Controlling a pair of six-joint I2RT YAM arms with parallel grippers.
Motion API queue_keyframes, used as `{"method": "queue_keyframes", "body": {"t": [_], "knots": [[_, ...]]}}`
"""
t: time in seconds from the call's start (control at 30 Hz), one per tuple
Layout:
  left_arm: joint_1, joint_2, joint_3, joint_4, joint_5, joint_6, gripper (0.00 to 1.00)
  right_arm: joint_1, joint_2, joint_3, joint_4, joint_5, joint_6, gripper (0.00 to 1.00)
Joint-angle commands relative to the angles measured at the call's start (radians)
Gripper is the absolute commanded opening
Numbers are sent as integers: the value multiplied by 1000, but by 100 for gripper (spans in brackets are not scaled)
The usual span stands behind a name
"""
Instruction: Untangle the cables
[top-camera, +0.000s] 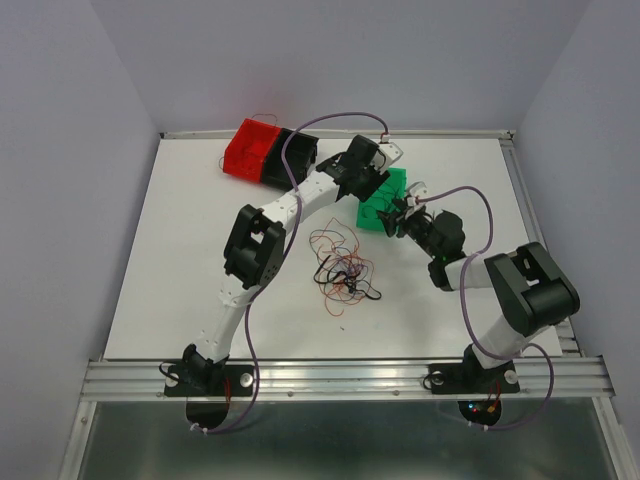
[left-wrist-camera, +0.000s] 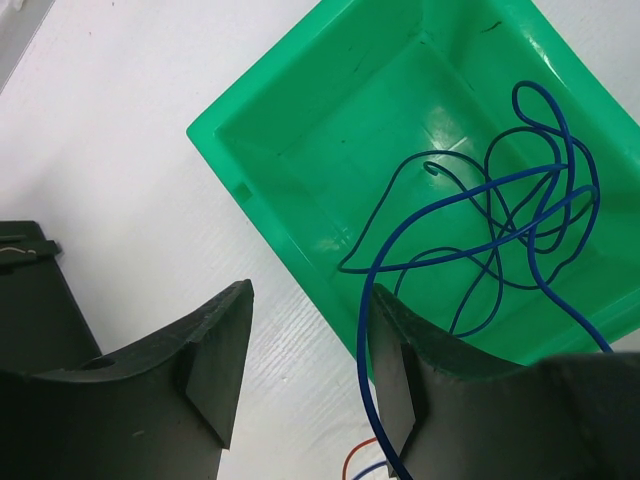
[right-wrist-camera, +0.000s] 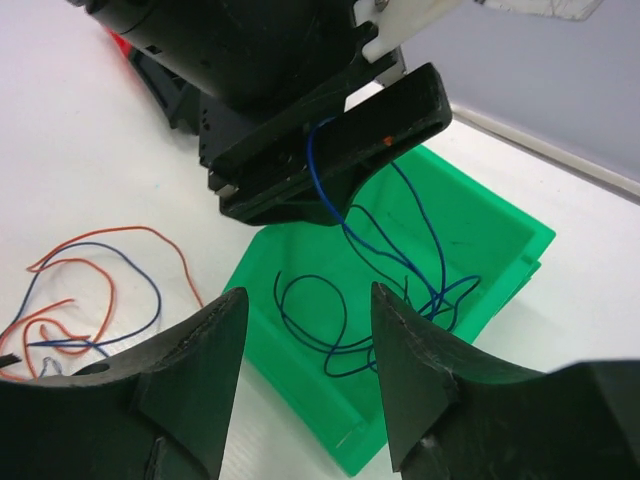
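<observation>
A loose tangle of red, orange and black cables (top-camera: 345, 270) lies mid-table. Several blue cables (left-wrist-camera: 500, 210) coil inside the green bin (left-wrist-camera: 260, 190). My left gripper (left-wrist-camera: 310, 290) hovers over the bin's near-left rim, its jaws apart. One blue strand (left-wrist-camera: 362, 360) runs up out of the bin along the inner face of its right finger, draped rather than pinched. In the right wrist view that strand (right-wrist-camera: 345, 220) hangs from the left gripper's finger (right-wrist-camera: 400, 115) into the bin. My right gripper (right-wrist-camera: 310, 292) stands open over the bin with nothing between its fingers.
A red bin (top-camera: 250, 148) and a black bin (top-camera: 292, 158) stand together at the back, left of the green bin (top-camera: 385, 200). Orange and blue strands (right-wrist-camera: 110, 270) lie on the white table left of the green bin. A metal rail (top-camera: 340, 378) borders the near edge.
</observation>
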Motion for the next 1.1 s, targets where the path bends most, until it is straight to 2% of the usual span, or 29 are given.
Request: {"method": "queue_keyframes", "body": {"t": [0.0, 0.07, 0.2, 0.33, 0.43, 0.47, 0.57, 0.67, 1.07], "knots": [[-6, -71, 45, 11, -6, 17, 59, 5, 29, 90, 105, 21, -56, 55], [-6, -77, 34, 21, -1, 17, 59, 5, 42, 99, 122, 36, -63, 48], [-9, -86, 29, 26, 7, 18, 58, 5, 88, 130, 138, 32, -68, 46], [-12, -91, 28, 23, 8, 20, 59, 4, 108, 150, 151, 15, -56, 36], [-14, -88, 29, 21, 7, 23, 59, 5, 114, 153, 165, 9, -45, 27], [-14, -91, 31, 20, 7, 23, 59, 5, 115, 150, 172, 10, -36, 19], [-15, -91, 26, 18, 8, 18, 58, 4, 114, 136, 221, 24, 1, 5], [-17, -94, 22, 14, 8, 14, 59, 4, 111, 134, 247, 33, 27, 1], [-18, -111, -29, 31, 8, 8, 59, 4, 114, 154, 269, 136, 121, 0]]}}
